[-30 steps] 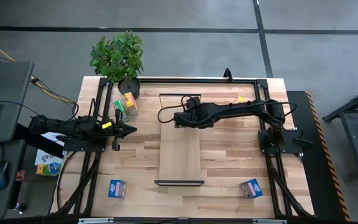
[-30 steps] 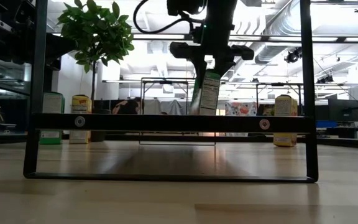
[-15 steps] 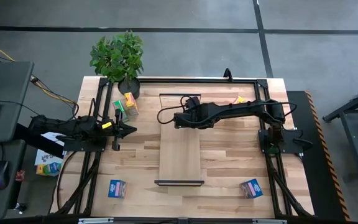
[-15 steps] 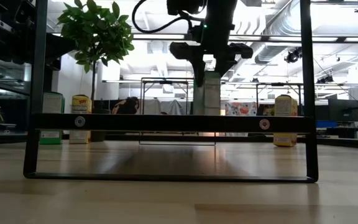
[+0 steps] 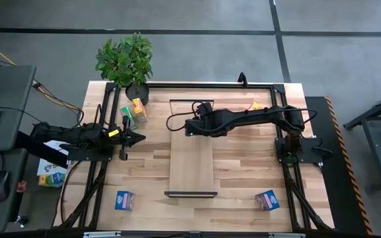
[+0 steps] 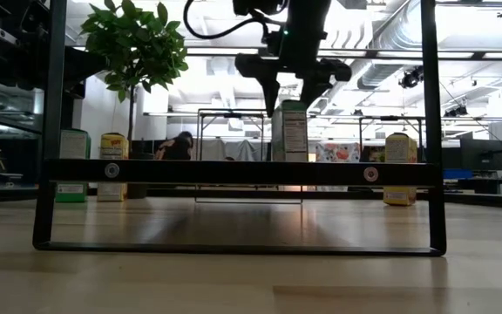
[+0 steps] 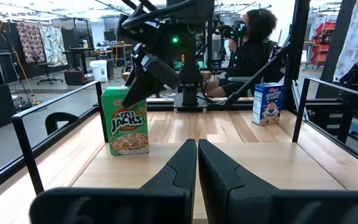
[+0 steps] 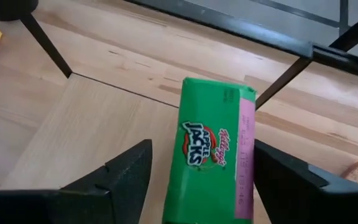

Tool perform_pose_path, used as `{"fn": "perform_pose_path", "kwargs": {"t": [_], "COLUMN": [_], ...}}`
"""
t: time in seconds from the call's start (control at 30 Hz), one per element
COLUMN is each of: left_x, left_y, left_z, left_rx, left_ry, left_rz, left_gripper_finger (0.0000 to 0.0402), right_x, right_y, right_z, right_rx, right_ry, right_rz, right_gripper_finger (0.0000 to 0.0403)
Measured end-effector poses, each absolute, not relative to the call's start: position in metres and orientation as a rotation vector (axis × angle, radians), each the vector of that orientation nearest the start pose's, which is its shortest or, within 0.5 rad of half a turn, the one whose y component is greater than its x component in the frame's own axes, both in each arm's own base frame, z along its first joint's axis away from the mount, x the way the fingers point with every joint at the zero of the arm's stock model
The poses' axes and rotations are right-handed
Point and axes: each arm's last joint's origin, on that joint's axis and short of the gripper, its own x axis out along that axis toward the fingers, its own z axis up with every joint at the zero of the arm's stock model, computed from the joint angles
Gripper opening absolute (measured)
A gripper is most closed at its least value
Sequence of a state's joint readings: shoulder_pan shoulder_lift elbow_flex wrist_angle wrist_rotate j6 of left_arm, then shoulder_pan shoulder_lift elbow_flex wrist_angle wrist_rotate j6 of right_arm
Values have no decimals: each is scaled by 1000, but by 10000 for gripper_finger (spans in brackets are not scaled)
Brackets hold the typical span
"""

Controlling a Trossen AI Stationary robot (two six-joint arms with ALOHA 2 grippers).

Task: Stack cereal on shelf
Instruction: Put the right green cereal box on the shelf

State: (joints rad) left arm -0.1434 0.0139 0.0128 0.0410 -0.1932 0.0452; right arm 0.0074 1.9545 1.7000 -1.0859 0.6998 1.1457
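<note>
A green cereal box (image 8: 213,155) stands upright on its bottom end near the far end of the shelf (image 5: 194,165); it also shows in the low view (image 6: 290,133) and the left wrist view (image 7: 128,121). My right gripper (image 8: 204,180) hangs open over it, slanting down, one finger on either side of the box's top with a gap showing. In the high view the right gripper (image 5: 189,125) hides the box. My left gripper (image 5: 134,137) waits shut at the table's left, pointing level toward the shelf.
A yellow box and a green box (image 5: 132,111) stand at the far left beside a potted plant (image 5: 126,59). Blue boxes sit near left (image 5: 125,199) and near right (image 5: 267,199); a yellow one (image 5: 255,106) stands far right. A person (image 7: 253,37) sits beyond the table.
My right gripper has opened and let go of the green box. The box hung tilted between the fingers a second ago; it now stands upright on the shelf, and the fingers are spread wider at its top.
</note>
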Motion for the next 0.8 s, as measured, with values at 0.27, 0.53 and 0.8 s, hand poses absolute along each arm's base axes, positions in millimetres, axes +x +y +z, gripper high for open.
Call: {"fn": "perform_pose_path", "kwargs": {"t": [0.27, 0.53, 0.8], "left_x": [97, 97, 97], "left_y": [-8, -8, -8], "left_z": [171, 171, 171], "left_rx": [38, 39, 39], "left_ry": [-39, -38, -38], "left_rz": [50, 50, 50], "left_gripper_finger": [10, 10, 10], "right_x": [391, 381, 380], "right_y": [-14, -10, -5], "right_z": [256, 253, 253], "right_rx": [506, 523, 523], "right_ry": [802, 915, 924], "right_rz": [-1161, -1187, -1182], "right_gripper_finger": [254, 254, 254]}}
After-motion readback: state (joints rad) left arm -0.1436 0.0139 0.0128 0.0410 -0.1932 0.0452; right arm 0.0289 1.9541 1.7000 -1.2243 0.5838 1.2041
